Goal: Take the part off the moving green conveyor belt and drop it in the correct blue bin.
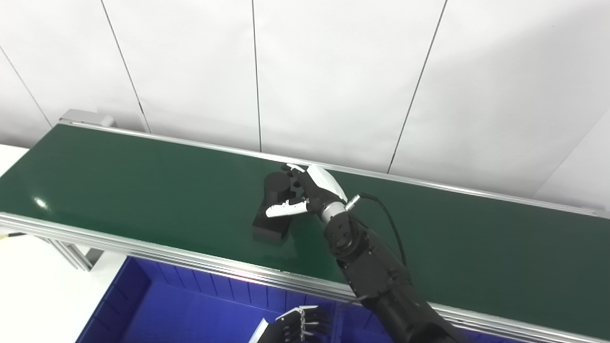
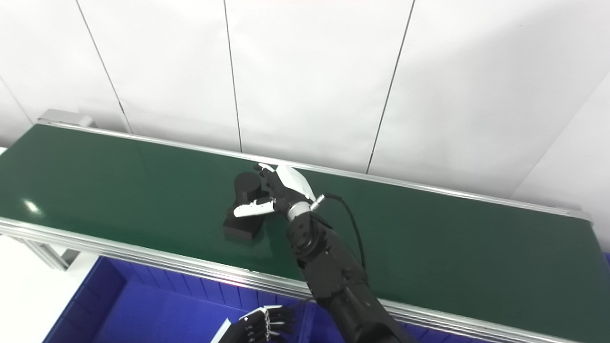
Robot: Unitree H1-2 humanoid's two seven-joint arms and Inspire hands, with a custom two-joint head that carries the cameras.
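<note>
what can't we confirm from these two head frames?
- Right hand beside the black part: still open, not gripping yet, so whether the grip will hold is unconfirmed in both views.
- Left hand: cut by the bottom edge; pose unclear.
- Blue bin: cropped by the bottom edge, partly hidden behind the right arm and left hand.

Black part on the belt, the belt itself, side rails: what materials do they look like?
Black part: matte black, likely plastic or coated metal; no glint, so can't say which. The right hand is open beside it.
Conveyor belt: smooth green PVC-like sheet, semi-gloss; a light reflection shows near its left end.
Side rail: silvery grooved profile, probably extruded aluminium.
</note>
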